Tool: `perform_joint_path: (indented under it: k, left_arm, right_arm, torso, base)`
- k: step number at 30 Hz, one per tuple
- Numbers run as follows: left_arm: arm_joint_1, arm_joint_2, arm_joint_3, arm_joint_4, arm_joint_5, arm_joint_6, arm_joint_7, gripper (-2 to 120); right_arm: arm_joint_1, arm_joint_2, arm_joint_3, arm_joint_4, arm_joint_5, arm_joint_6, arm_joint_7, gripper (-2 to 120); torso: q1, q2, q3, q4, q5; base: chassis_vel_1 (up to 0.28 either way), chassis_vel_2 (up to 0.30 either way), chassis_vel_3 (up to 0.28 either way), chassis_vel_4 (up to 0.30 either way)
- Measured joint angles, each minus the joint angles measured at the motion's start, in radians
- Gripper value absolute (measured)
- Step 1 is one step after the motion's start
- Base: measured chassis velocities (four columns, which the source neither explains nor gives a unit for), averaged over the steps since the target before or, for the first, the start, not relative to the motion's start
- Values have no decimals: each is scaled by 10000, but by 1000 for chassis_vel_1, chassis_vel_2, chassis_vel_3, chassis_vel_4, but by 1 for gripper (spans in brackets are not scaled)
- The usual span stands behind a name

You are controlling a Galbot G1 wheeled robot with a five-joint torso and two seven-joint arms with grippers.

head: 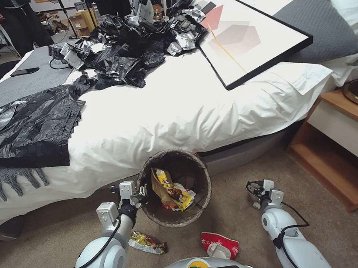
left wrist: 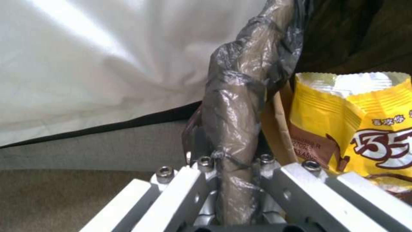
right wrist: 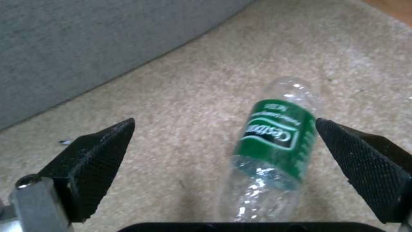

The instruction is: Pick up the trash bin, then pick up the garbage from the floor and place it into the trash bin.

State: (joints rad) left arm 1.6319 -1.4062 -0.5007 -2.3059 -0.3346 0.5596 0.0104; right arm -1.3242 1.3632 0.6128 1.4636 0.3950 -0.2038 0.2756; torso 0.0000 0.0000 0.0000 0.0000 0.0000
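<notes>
The trash bin (head: 203,172), round and lined with a dark bag, is held up off the floor (head: 42,262) beside the bed. My left gripper (head: 137,197) is shut on its bag-covered rim (left wrist: 235,129). Inside it lie a yellow snack wrapper (left wrist: 356,129) and a brown paper bag (head: 157,185). My right gripper (head: 255,190) hangs low over the carpet to the bin's right, open, with a small clear green-labelled bottle (right wrist: 270,145) lying between its black fingers (right wrist: 103,151), closer to one of them. More garbage lies in front of me: a shiny snack wrapper (head: 147,242) and a red-and-white carton (head: 220,245).
The bed (head: 176,116) with white sheet spans the view just behind the bin, carrying black bags (head: 24,128) and a framed picture (head: 245,33). A wooden nightstand (head: 348,147) stands to the right of my right arm. Bare carpet lies left of the left arm.
</notes>
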Motion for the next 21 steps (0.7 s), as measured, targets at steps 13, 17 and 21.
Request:
perform_joint_path:
  k: [13,17,21]
  left_arm:
    - [41,9,10,-64,23,-4,9,0]
    - [62,0,8,-71,43,-4,10,0]
    - [64,-5,8,-70,55,-5,11,0]
  right_arm:
    - [451,-122,258,-888,-160,255,-206,100]
    - [694,-146,294,-1305,-185,335,-257,100]
    - [825,-139,302,-1640,-242,437,-323,100]
  torso:
    - [0,0,0,0,1]
    - [0,0,0,2,0]
    - [0,0,0,-1,0]
  base:
    - [0,0,0,0]
    - [0,0,0,0]
    - [0,0,0,0]
